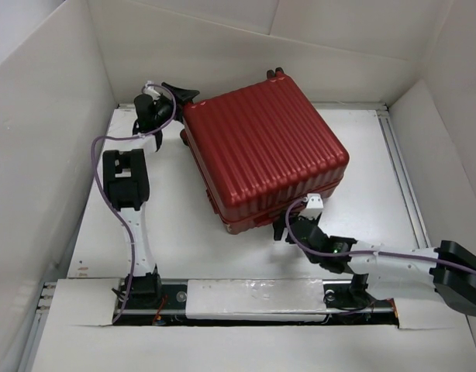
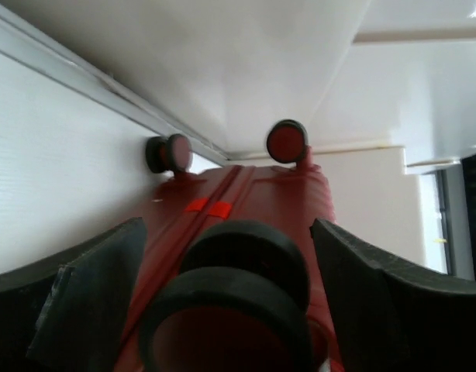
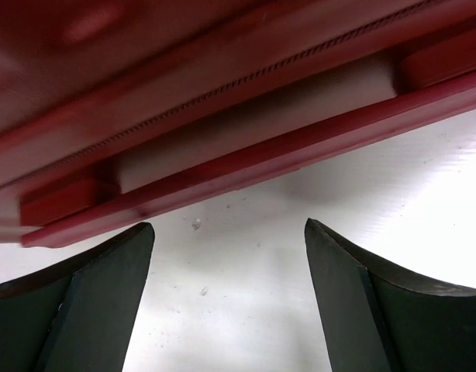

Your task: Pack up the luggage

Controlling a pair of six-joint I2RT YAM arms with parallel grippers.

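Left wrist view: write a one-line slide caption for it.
Open left pincer straddles a dark wheel at the red luggage end.

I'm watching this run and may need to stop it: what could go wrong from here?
The left gripper is open around a round wheel of the luggage; closing there may slip off. The right gripper is open at the near seam; pushing in could shove the closed luggage away rather than open it.
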